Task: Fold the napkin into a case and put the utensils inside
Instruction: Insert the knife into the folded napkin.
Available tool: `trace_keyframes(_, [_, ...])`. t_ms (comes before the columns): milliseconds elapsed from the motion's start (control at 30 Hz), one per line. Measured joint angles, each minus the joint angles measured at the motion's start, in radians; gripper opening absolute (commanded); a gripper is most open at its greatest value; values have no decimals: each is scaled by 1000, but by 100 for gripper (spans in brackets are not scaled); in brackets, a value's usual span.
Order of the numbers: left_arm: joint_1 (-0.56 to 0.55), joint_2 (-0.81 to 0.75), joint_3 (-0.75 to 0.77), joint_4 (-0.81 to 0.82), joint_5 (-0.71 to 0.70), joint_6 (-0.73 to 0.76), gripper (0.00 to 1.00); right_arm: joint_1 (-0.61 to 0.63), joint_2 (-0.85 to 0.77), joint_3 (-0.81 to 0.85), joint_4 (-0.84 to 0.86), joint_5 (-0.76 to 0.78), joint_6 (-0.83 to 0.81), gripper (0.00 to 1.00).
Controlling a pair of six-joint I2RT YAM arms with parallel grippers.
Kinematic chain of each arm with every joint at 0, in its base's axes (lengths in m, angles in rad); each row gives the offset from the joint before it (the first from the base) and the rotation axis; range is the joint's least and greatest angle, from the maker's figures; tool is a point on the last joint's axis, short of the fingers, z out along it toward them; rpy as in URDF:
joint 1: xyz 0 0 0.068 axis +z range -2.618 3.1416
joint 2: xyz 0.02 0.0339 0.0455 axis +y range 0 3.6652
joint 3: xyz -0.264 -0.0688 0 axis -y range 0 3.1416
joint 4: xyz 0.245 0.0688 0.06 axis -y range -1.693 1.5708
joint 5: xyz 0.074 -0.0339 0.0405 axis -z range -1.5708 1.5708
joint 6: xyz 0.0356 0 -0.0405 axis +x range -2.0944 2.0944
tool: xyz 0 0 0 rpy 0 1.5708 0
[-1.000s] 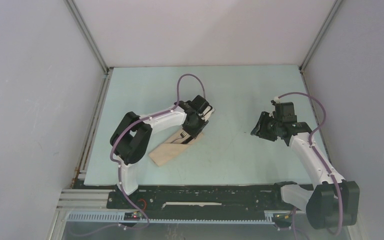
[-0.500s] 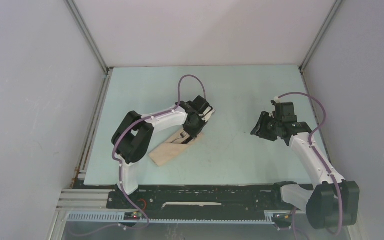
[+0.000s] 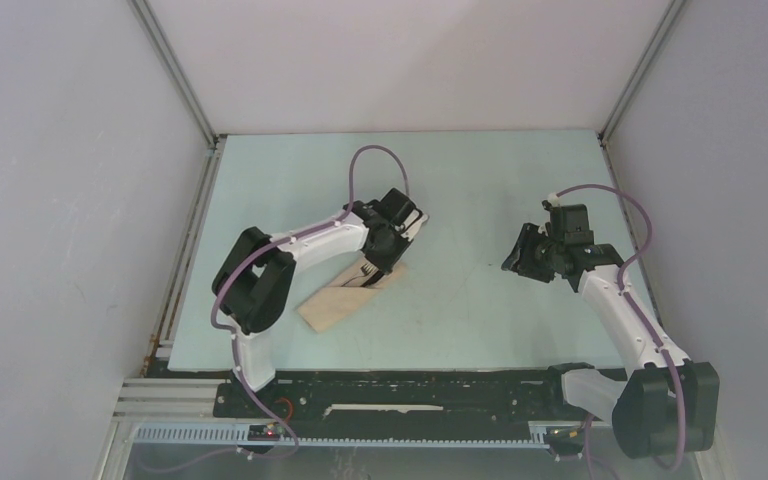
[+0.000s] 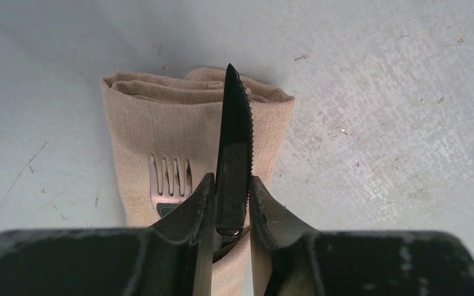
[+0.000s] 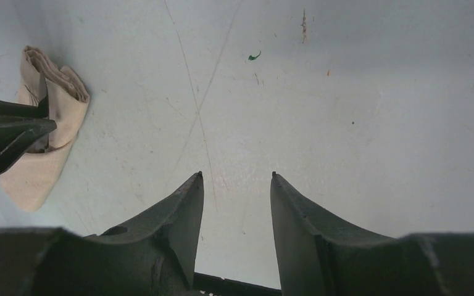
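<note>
On the pale green surface [image 3: 500, 180], the job is sitting close to its end. The napkin [image 3: 332, 306] is lying left of centre, folded into a narrow tan case [image 4: 137, 129] with stacked layers showing at its far end, so the folding looks done. The left arm is reaching over it, while the right arm is idling well apart on the other side.

The right end effector [image 5: 236, 175] is hanging over bare surface with its fingers apart and nothing between them. The left end effector [image 4: 231, 180] is clamping the black knife [image 4: 234, 132] by its edges, low on the blade. The knife is lying lengthwise over the case, serrated edge to the right, its tip reaching just past the cloth's far fold.

Beside it, to the left, the grey fork [image 4: 170, 177] is showing only its tines on the cloth. Its handle is running out of sight behind the fingers, seemingly tucked into the pocket. Whether the knife's handle is inside the pocket too is hidden by the end effector.

Judging by this, one utensil is looking placed and the second is being seated. What is remaining is likely settling the knife next to the fork and letting go.
</note>
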Motion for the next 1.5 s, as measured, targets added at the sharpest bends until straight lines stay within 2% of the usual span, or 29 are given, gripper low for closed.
trace_keyframes(400, [0, -29, -86, 13, -21, 0, 15, 5, 0, 0, 0, 0, 0, 52])
trace_keyframes(1200, [1, -111, -180, 18, -20, 0, 19, 13, 0, 0, 0, 10, 0, 53])
trace_keyframes(1267, [1, -111, -182, 18, -19, 0, 22, 13, 0, 0, 0, 11, 0, 53])
trace_keyframes(1500, [2, -113, -183, 15, -18, -3, 44, 18, -1, 0, 0, 11, 0, 56])
